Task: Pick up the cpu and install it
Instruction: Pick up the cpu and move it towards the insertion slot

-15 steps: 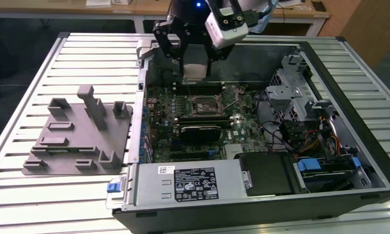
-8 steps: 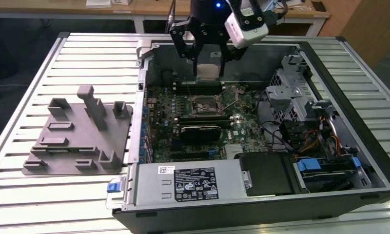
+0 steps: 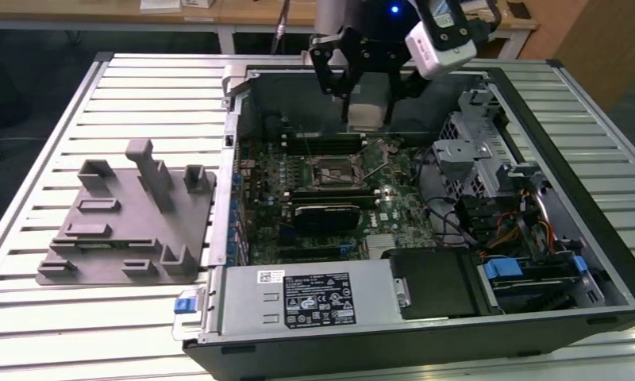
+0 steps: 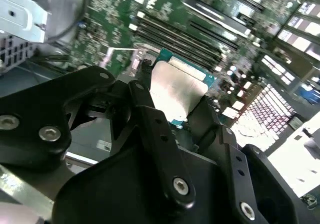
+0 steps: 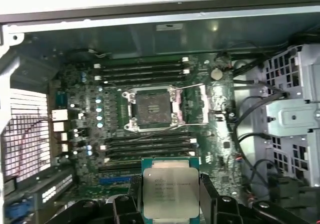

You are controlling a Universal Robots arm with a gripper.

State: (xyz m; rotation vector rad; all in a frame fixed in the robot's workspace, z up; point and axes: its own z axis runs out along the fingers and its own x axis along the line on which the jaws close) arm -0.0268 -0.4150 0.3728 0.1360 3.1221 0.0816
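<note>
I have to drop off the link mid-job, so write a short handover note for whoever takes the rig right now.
Gripper: shut on the cpu, gripped on two opposite edges, metal plate towards the first wrist camera.
Where: held above the motherboard inside the open computer case, not touching the board.
Socket: looks empty, with its frame apparently swung open.
Done: cpu picked up; it is over the case.
Left: cpu is not yet seated in the socket.

Claw (image 5: 170, 200) grips the cpu (image 5: 169, 190), apart from socket (image 5: 152, 108).
</note>
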